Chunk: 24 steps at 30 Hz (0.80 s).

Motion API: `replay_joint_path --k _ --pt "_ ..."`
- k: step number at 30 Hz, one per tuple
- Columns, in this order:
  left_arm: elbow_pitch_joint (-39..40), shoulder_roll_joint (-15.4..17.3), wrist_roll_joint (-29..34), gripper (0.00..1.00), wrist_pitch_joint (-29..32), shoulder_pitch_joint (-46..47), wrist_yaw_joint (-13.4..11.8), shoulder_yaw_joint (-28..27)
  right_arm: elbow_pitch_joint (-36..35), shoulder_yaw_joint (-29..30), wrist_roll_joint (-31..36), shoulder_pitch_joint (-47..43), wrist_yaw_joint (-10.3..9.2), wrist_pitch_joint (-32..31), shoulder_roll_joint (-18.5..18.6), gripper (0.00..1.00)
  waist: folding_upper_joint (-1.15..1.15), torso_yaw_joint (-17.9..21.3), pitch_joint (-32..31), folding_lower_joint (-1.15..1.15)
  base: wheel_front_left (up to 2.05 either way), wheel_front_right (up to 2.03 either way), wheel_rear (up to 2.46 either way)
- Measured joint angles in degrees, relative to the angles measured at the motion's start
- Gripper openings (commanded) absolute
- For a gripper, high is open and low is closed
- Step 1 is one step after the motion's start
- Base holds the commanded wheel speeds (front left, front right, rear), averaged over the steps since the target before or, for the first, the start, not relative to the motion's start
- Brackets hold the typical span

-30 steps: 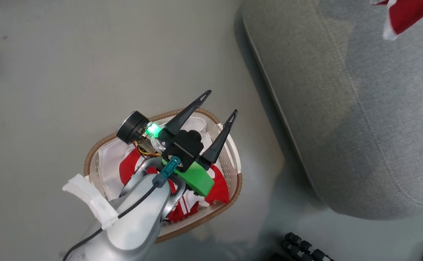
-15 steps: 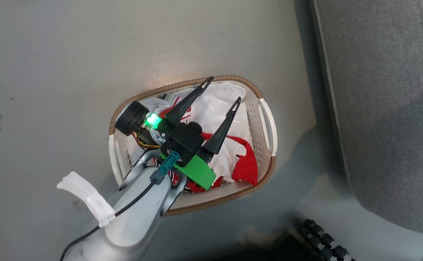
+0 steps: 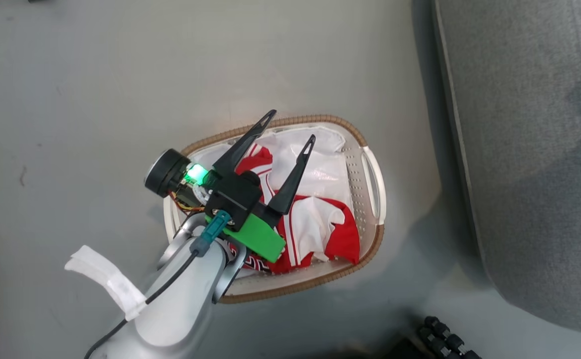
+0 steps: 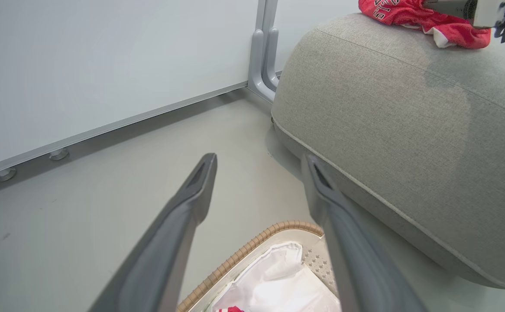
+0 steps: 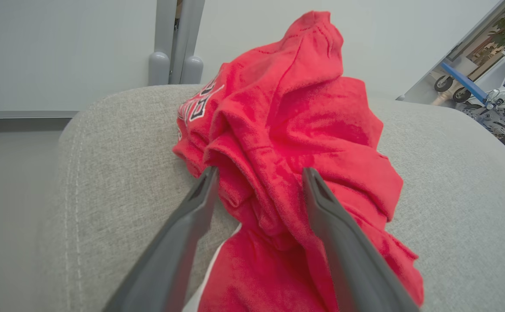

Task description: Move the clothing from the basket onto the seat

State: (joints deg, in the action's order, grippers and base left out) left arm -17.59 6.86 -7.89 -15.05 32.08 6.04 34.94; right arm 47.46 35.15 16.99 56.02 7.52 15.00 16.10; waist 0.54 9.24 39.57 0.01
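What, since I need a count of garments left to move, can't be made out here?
- Head view: the left pincer and its arm cover the lower-left part of the basket, so the clothing cannot be counted.
- Left wrist view: the bottom edge cuts off most of the basket.
- Right wrist view: folds hide most of the lettering on the jersey lying on the seat.

— What's the basket (image 3: 353, 172) made of?
— Smooth white plastic with a brown woven-look rim. A thin, faintly glossy sheet (image 3: 325, 169) lines it.
— And at its three o'clock?
— The seat (image 3: 529, 149) is matt grey cloth with a coarse weave. The clothing (image 5: 304, 108) on it is soft red cloth, slightly fuzzy.
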Motion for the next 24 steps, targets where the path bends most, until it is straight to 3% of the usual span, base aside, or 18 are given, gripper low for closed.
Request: replay_joint_path --k 13,24 --pt "-0.2 -1.3 -3.4 1.00 0.0 -6.2 -1.6 -10.4 -5.1 -12.7 -5.0 -7.5 0.00 0.0 -1.7 1.00 0.00 -1.2 -11.7 -0.01 0.00 0.00 0.00" --pt "-0.3 -2.9 -5.1 1.00 -0.1 -13.8 -3.5 -22.9 -8.7 -24.3 -12.7 -12.7 0.00 0.0 -9.8 1.00 0.00 -4.3 -22.1 -0.01 0.00 0.00 0.00"
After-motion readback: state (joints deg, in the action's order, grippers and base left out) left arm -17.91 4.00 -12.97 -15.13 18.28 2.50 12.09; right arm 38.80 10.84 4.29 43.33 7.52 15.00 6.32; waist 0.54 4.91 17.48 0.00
